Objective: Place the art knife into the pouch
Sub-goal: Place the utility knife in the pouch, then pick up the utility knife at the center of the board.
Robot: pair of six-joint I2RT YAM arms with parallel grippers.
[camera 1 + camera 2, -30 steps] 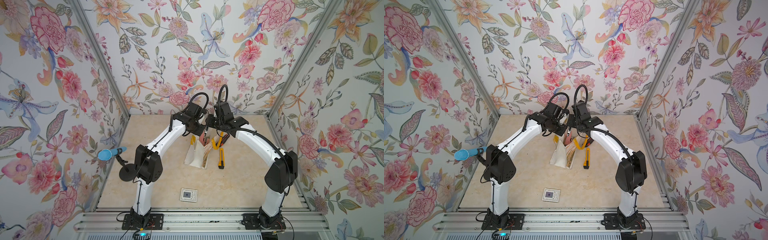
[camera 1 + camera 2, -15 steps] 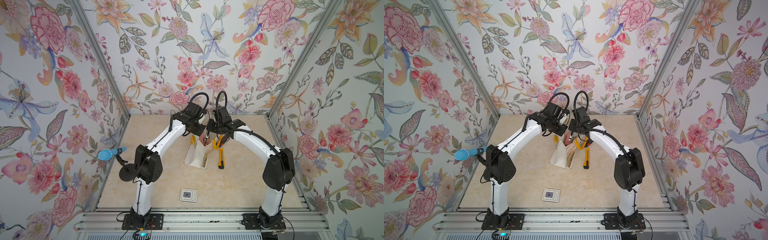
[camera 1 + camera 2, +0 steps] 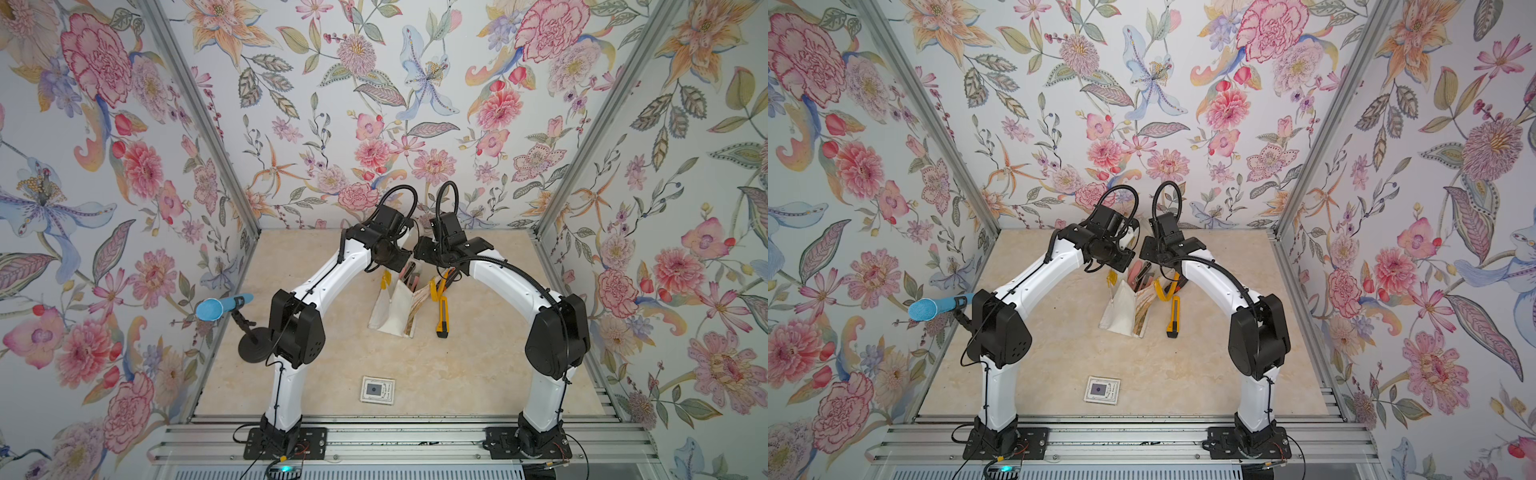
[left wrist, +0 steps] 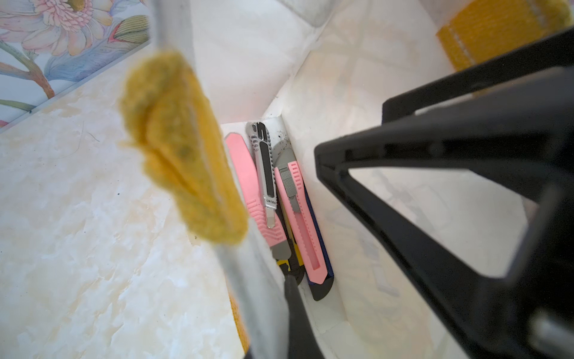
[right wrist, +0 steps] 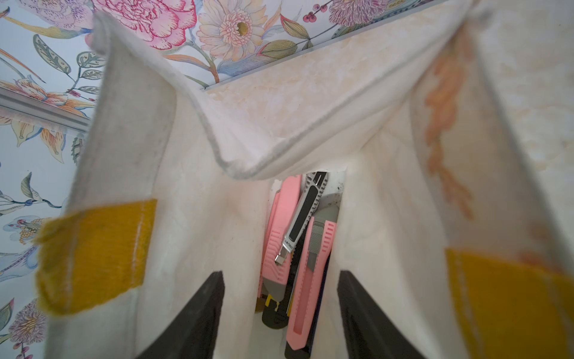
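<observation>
Cream marbled worktop (image 3: 478,374) carries the soft off-white canvas pouch (image 3: 392,307) with yellow woven handles (image 5: 93,255). Deep inside it lie ribbed pink art knives (image 5: 306,279) and a slim silver art knife (image 5: 302,217) with a black inlay, while a yellow art knife (image 3: 442,316) rests on the worktop just beside the pouch. Left jaws are clenched on the pouch's rim and right jaws stand released above the knives inside, gripping nothing; against a second ago, the right arm (image 3: 511,282) has its wrist slightly lower over the pouch, while pouch and yellow art knife lie unchanged.
</observation>
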